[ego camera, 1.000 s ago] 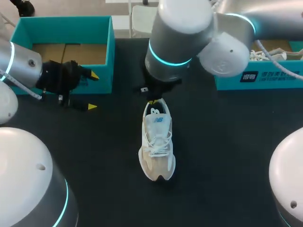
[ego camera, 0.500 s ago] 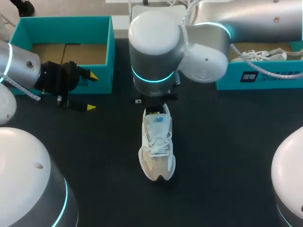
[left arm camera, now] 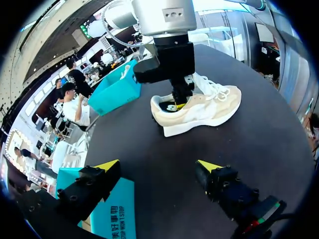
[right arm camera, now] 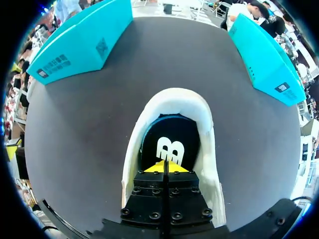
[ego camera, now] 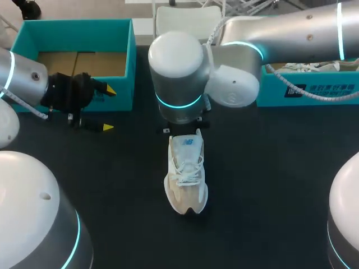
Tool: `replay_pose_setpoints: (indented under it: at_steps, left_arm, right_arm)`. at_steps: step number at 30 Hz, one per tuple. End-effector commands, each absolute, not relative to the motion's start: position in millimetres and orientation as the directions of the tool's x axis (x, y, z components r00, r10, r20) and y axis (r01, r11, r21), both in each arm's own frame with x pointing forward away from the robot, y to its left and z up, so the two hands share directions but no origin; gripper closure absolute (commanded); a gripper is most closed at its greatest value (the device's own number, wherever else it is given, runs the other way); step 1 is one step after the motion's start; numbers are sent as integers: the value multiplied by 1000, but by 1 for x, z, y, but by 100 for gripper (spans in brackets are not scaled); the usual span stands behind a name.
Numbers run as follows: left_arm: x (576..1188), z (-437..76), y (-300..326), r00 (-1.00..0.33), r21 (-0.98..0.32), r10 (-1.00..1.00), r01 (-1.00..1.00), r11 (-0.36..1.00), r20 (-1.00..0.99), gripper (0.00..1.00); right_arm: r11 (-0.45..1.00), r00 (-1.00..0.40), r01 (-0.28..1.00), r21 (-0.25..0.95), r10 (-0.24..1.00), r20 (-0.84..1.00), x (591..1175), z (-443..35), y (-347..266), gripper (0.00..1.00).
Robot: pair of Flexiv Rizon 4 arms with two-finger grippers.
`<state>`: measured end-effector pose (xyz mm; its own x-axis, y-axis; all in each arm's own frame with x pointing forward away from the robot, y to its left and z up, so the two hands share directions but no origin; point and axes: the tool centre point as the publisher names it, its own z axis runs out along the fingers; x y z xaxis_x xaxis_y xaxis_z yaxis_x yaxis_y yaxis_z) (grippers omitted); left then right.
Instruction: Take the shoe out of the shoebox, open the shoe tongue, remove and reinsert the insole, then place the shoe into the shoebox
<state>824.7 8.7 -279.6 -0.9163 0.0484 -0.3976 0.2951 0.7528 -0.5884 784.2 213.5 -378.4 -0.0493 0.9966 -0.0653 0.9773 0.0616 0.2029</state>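
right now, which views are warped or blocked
Head view: undistorted, but the right arm covers the shoe's heel. Both wrist views: fisheye bends the table edge; the right wrist view shows the insole sharply, ahead of the right hand.

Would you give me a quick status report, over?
Left gripper open, empty. Right gripper shut, tips inside white-and-beige laced sneaker, at its black insole. Teal cardboard shoebox beside left gripper.

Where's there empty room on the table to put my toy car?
Bare black table lies right of the shoe, in front of the right shoebox, and also between the shoe and the left gripper. Crowded: the shoe's heel, where the right gripper dips in, and in front of the left shoebox.
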Motion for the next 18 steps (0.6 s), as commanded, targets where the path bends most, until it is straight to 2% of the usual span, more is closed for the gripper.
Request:
replay_pose_setpoints:
  at_steps: [1, 7, 18]
  left_arm:
    - [824, -279, 9, -916, -586, 49, 295, 754, -398, 0]
    - [824, -279, 9, -916, -586, 49, 295, 754, -398, 0]
    - [824, -279, 9, -916, -586, 49, 295, 754, -398, 0]
  right_arm:
    - [55, -38, 975, 216, 996, -83, 785, -375, 213, 100]
    - [56, -23, 955, 293, 993, -117, 798, -356, 216, 100]
    - [57, -16, 939, 340, 992, -122, 819, -404, 214, 100]
